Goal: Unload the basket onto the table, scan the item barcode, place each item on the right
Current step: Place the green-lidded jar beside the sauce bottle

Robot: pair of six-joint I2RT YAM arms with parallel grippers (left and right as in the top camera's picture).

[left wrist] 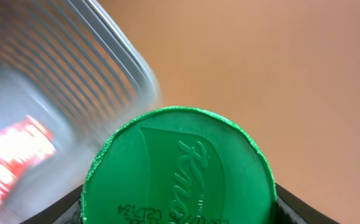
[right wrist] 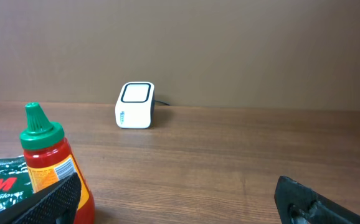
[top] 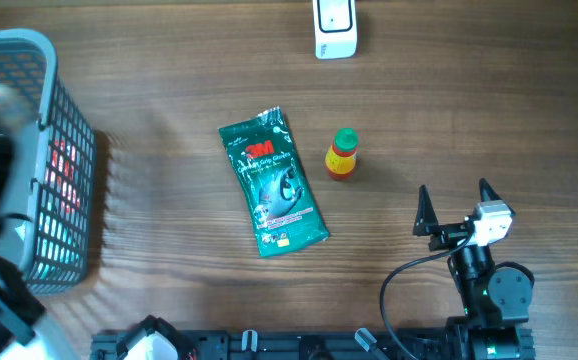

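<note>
- Left gripper (left wrist: pixel 180 200) is pressed in on a round green lid (left wrist: pixel 180 162). One dark finger shows at each lower edge of the lid, which fills the gap between them.
- That lid carries a raised script logo and a printed code line near its lower rim. Whatever is under the lid is hidden.
- Held this way, the lidded item is up off the table, far to the left of the green 3M packet (top: pixel 274 185) and close against the grey basket (top: pixel 69 195).
- Left of the packet, the basket holds something red (top: pixel 62 165) behind its mesh wall. It is too blurred to name.
- Right gripper (top: pixel 453 187) is spread wide with nothing between its fingers. It sits to the right of the packet on the near side, over bare wooden table (top: pixel 469 90).
- Just right of the packet's upper end, a small red sauce bottle (top: pixel 342 155) with a green cap and yellow label stands upright, apart from the packet.
- Beyond the packet and a little to its right, a white scanner (top: pixel 335 25) stands at the far edge of the table.
- Between the held item and the scanner the tabletop is open wood. The packet and bottle lie nearer than that line.
</note>
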